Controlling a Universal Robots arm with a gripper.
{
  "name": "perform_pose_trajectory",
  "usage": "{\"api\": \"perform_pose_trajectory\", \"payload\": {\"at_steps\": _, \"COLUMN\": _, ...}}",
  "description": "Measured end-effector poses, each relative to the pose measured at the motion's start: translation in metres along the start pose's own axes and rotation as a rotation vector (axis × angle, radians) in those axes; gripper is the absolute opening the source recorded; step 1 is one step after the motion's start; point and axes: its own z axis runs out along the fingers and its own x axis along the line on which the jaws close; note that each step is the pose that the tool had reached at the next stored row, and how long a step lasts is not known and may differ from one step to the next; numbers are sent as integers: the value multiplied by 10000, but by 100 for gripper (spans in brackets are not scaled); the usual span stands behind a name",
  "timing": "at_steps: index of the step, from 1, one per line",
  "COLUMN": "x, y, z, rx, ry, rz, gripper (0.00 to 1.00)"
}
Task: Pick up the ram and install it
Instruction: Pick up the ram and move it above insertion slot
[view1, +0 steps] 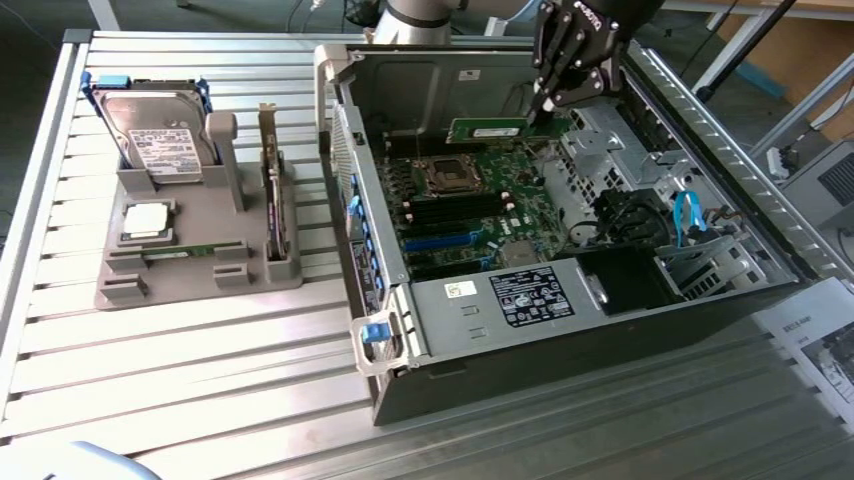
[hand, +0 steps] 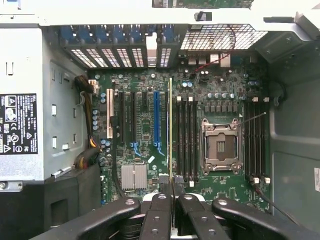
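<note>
- Nearest, on the bench (view1: 200, 380), a grey rack (view1: 120, 290) held a processor (view1: 147, 220) lying flat. A second ram stick (view1: 180, 250) lay in a groove before it. A hard drive (view1: 154, 140) stood upright behind, and an expansion card (view1: 276, 200) stood on edge at the side toward the case.
- Just beside the rack, at the exterior view's right, stood the open computer case (view1: 387, 330). Inside, a power supply (view1: 527, 295) with a black label sat at the near end, then the green main board (view1: 467, 215) with its bare socket (view1: 451, 178).
- Farthest back, the hand (view1: 545, 108) was clenched on the ram (view1: 491, 130), which hung level inside the case over the board's far end.
- The exterior view gave the ram's flat side, a long, narrow green stick.
- The wrist view gave it edge-on, a thin pale line running out from between the fingers (hand: 159, 215). There it lay between a blue slot (hand: 156, 120) and the black memory slots (hand: 185, 140). Whether it touched the board could not be told.
</note>
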Motion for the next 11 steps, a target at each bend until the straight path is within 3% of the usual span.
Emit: {"api": "perform_pose_trajectory", "payload": {"at_steps": 11, "x": -118, "y": 23, "z": 13, "rx": 0, "ry": 0, "rz": 1, "gripper": 12}}
